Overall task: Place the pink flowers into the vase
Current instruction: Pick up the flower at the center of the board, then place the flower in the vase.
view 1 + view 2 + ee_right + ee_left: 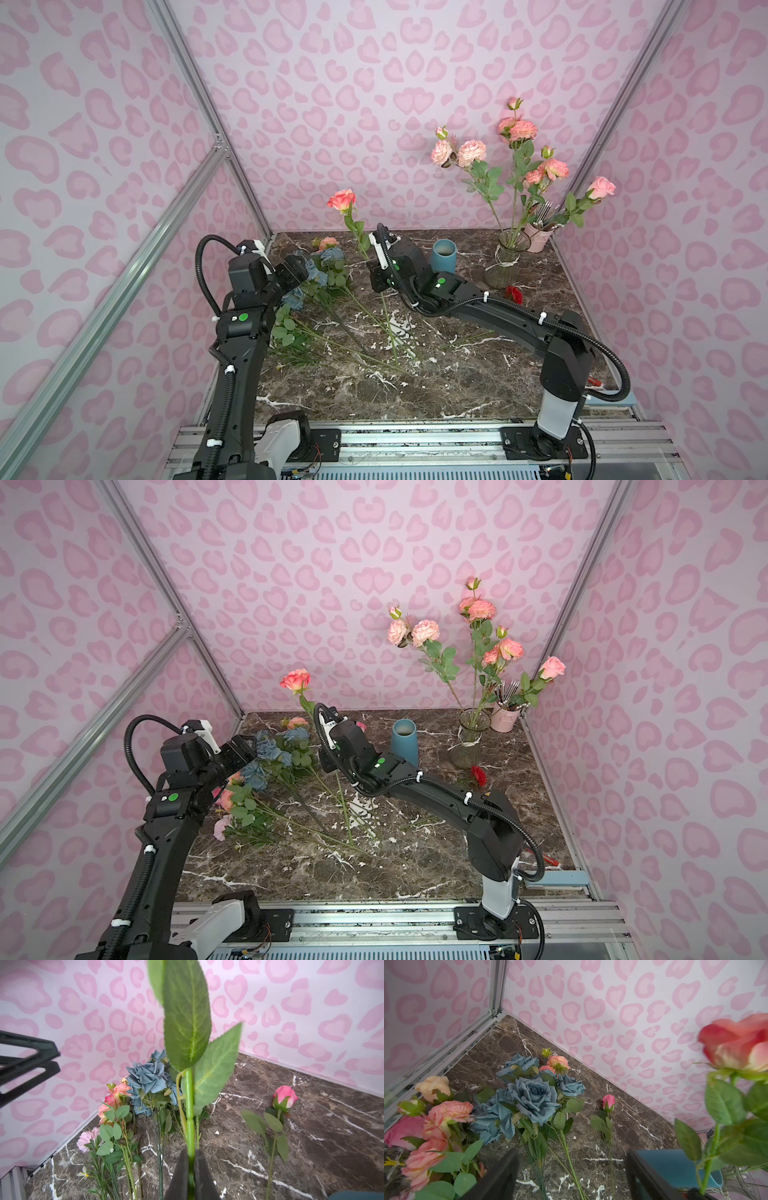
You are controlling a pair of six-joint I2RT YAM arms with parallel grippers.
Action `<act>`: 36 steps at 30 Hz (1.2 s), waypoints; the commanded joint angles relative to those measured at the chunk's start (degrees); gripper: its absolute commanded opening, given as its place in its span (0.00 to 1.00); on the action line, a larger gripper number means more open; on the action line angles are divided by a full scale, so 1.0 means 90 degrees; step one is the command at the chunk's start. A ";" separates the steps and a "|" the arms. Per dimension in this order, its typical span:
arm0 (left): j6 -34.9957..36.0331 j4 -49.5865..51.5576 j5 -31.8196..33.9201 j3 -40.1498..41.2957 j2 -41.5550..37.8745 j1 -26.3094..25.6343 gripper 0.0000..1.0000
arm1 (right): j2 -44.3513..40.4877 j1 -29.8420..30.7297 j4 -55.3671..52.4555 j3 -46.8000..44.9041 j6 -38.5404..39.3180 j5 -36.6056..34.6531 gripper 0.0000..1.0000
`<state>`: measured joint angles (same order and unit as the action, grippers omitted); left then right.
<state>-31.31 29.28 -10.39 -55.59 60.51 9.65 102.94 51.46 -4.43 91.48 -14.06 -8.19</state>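
The stem of the salmon-pink rose (341, 200) is clamped, near upright, between the closed right jaws. The left jaws stand open, seemingly over the stems of the blue rose bunch (533, 1095).

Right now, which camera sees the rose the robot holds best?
A top view: the rose shows bloom, leaves and stem together. The right wrist sees only leaves and the stem in the fingers. The left wrist catches a blurry, cut-off bloom.
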 commanded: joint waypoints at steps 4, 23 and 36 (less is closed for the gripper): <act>0.0068 -0.0249 0.0026 0.0157 0.0142 0.0002 0.83 | -0.0779 0.0108 0.0824 -0.0245 0.0430 -0.0634 0.00; 0.0237 -0.0773 -0.0285 0.0559 0.0590 -0.0151 0.82 | -0.2564 0.0112 0.2267 -0.1442 0.1156 -0.1962 0.00; 0.0415 -0.0769 -0.0071 0.0636 0.0797 -0.0262 0.82 | -0.3856 0.0108 0.4496 -0.2876 0.2204 -0.2986 0.00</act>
<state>-28.47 25.04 -11.40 -49.98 67.83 7.33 68.95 52.38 28.97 65.84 1.52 -31.70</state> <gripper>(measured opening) 0.821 0.084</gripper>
